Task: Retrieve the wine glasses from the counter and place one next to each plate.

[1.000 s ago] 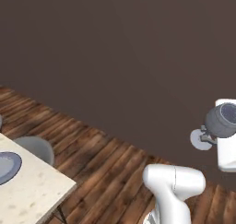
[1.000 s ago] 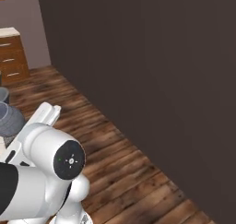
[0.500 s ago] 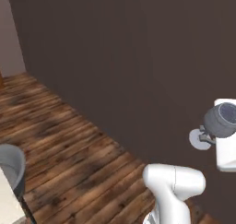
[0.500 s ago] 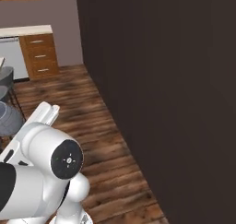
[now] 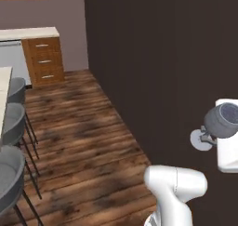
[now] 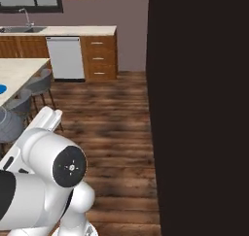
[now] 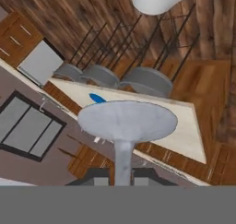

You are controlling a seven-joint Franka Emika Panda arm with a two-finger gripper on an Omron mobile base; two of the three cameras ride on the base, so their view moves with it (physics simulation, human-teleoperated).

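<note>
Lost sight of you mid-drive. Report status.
Gripper shut on dark wine glass, carried sideways. Blue plate on island, stools alongside. Nothing blocking.

In the right base view, the counter runs along the far wall, a sink at its left end. The island stands before it at the left, stools along its near edge, a plate on top. A tall wall stands to the right.
</note>
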